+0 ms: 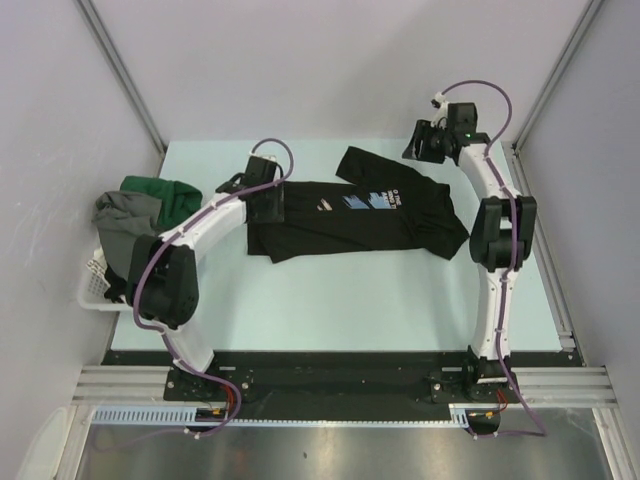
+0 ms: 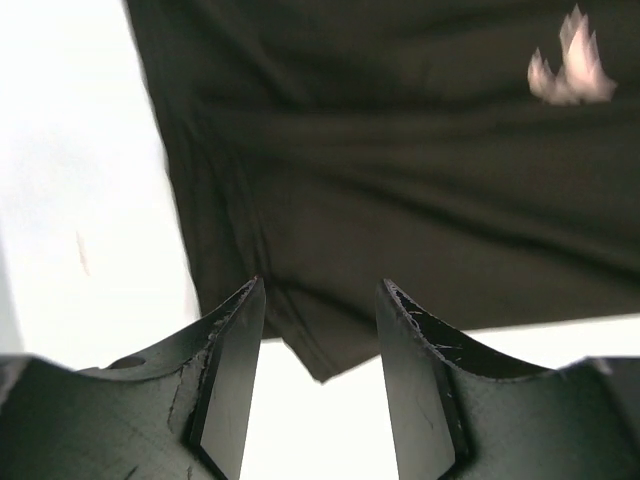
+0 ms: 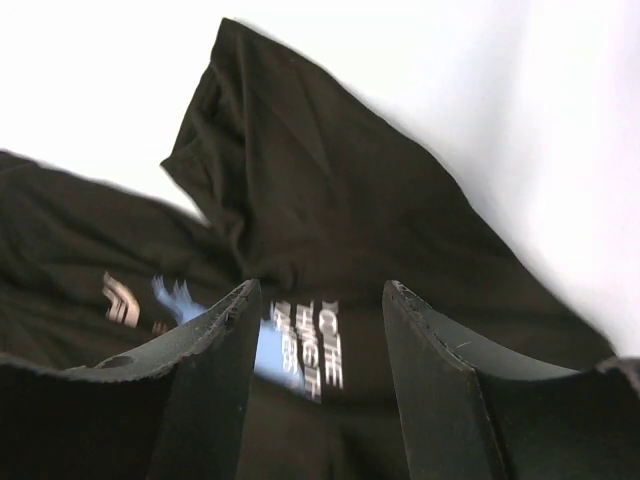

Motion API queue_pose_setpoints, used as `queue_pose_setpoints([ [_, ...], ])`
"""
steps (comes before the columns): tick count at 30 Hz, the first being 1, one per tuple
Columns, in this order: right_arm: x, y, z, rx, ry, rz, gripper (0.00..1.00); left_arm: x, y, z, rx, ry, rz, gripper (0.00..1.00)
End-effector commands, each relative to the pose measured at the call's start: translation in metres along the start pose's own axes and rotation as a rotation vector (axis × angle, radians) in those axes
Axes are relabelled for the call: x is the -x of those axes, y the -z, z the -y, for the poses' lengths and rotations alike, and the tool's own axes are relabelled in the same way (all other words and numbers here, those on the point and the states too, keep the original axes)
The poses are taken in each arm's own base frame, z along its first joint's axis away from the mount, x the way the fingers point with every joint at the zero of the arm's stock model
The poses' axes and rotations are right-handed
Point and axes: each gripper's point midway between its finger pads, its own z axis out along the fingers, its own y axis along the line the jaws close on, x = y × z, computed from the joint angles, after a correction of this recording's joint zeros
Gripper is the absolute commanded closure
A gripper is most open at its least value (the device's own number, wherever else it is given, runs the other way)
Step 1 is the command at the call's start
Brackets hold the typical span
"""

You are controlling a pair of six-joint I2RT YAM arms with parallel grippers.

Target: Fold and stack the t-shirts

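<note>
Over the left end of the black t-shirt (image 1: 330, 225), the left arm (image 1: 200, 225) reaches forward and to the right from its base. Its elbow is bent out toward the basket, and its wrist is turned down so that the left fingers (image 2: 230, 380) hover above the cloth. They stand moderately apart with nothing between them. In the left wrist view, a corner of the shirt's edge lies just below the gap.

The right arm (image 1: 495, 250) runs up along the right side of the table (image 1: 330, 300) and bends inward at the far end. The right fingers (image 3: 215, 380) hang beyond the shirt's far right part, tilted back toward it. They too are parted and empty, looking down on a sleeve and the printed lettering.

There are two arms, one t-shirt laid out on the table, and one white basket (image 1: 92, 285) at the table's left edge. In the basket, a green shirt (image 1: 155, 190) and a grey shirt (image 1: 120, 212) are heaped together. Whether more dark cloth lies under them I cannot tell.

The black t-shirt lies spread in the middle of the table, printed side up and somewhat wrinkled. Its long axis runs left to right. The print (image 1: 365, 200) sits around the middle, toward the far side. One sleeve (image 1: 358, 165) sticks out toward the table's far edge.
</note>
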Motion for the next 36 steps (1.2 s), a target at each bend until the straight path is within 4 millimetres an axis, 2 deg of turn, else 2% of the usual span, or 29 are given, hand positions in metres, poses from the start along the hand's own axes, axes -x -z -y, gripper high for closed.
queue_pose_setpoints([
  [1, 0.021, 0.065, 0.0, -0.118, 0.064, 0.035, 0.43, 0.001, 0.026, 0.014, -0.09, 0.02, 0.045, 0.47],
  [3, 0.006, 0.077, 0.004, -0.151, 0.046, -0.019, 0.42, -0.002, 0.032, 0.014, -0.098, 0.016, 0.046, 0.46],
  [4, 0.008, 0.088, 0.006, -0.189, 0.039, -0.013, 0.42, -0.002, 0.038, 0.014, -0.106, 0.012, 0.054, 0.47],
  [5, -0.007, 0.091, 0.01, -0.213, 0.018, -0.046, 0.42, -0.003, 0.041, 0.013, -0.109, 0.009, 0.058, 0.47],
  [7, -0.023, 0.102, 0.016, -0.269, -0.024, -0.079, 0.41, -0.002, 0.05, 0.013, -0.123, 0.005, 0.077, 0.46],
  [8, -0.023, 0.117, 0.014, -0.286, -0.036, -0.063, 0.4, -0.002, 0.052, 0.013, -0.126, 0.004, 0.081, 0.46],
  [9, -0.046, 0.117, 0.02, -0.301, -0.057, -0.107, 0.39, -0.002, 0.055, 0.012, -0.126, 0.003, 0.084, 0.46],
  [12, -0.06, 0.139, 0.02, -0.33, -0.11, -0.102, 0.37, 0.002, 0.066, 0.013, -0.144, 0.004, 0.106, 0.46],
  [13, -0.078, 0.142, 0.024, -0.347, -0.13, -0.138, 0.37, 0.001, 0.068, 0.013, -0.148, 0.006, 0.106, 0.46],
  [14, -0.08, 0.15, 0.024, -0.356, -0.138, -0.131, 0.36, 0.004, 0.075, 0.013, -0.155, 0.008, 0.123, 0.46],
  [16, -0.096, 0.157, 0.027, -0.379, -0.144, -0.163, 0.35, 0.002, 0.078, 0.011, -0.158, 0.009, 0.128, 0.46],
  [25, -0.115, 0.183, 0.036, -0.492, -0.196, -0.203, 0.32, -0.008, 0.094, 0.007, -0.17, 0.015, 0.139, 0.46],
  [26, -0.122, 0.183, 0.039, -0.512, -0.198, -0.214, 0.32, -0.009, 0.094, 0.007, -0.17, 0.013, 0.136, 0.46],
  [27, -0.123, 0.189, 0.052, -0.543, -0.221, -0.21, 0.31, -0.009, 0.095, 0.007, -0.169, 0.013, 0.139, 0.46],
  [33, -0.151, 0.193, 0.074, -0.594, -0.294, -0.251, 0.3, -0.006, 0.101, 0.006, -0.167, 0.017, 0.148, 0.46],
  [36, -0.157, 0.193, 0.079, -0.594, -0.316, -0.249, 0.3, -0.005, 0.102, 0.006, -0.161, 0.019, 0.148, 0.45],
])
